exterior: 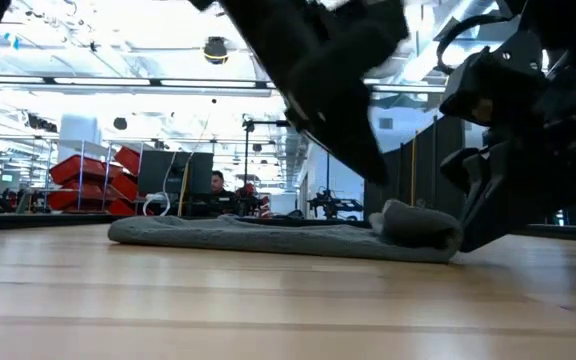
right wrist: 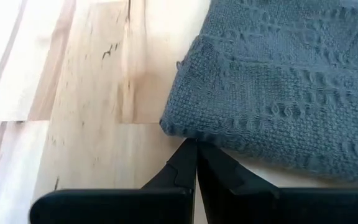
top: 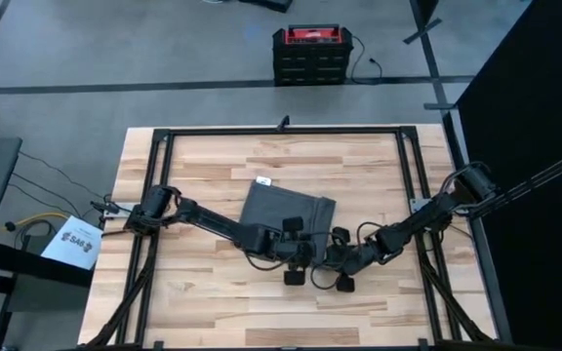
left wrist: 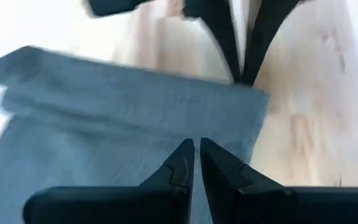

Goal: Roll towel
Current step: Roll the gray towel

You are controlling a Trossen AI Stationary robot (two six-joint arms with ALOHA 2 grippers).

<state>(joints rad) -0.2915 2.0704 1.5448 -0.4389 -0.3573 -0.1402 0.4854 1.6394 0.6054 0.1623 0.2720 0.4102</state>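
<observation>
Nearest the camera in the low view, bare wooden desk (exterior: 168, 310) fills the lower half of the frame. Beyond it the dark grey towel (exterior: 268, 236) lies low across the middle, flat at its left end and raised into a small rolled hump at its right end. The dark arms come down from the top of that frame at centre and right.

From above, the towel (top: 286, 213) sits at the middle of the desk (top: 213, 302), with a small white tag (top: 262, 180) at its upper-left corner. The left gripper (top: 295, 255) is just below the towel's lower edge, at the centre of the frame, its arm reaching in from the left side. The right gripper (top: 341, 263) is beside it to the right, below the towel's lower-right corner, its arm running off to the right edge of the desk.

In the left wrist view the left gripper (left wrist: 197, 152) has its jaws drawn together to a thin slit, the tips over the towel (left wrist: 123, 118); whether cloth is pinched between them cannot be told. In the right wrist view the right gripper (right wrist: 196, 152) likewise has its jaws pressed close, the tips at the folded edge of the towel (right wrist: 278, 93) near its corner.

Farthest off, at the top of the high view, a red and black case (top: 310, 54) stands on the floor past the desk.
</observation>
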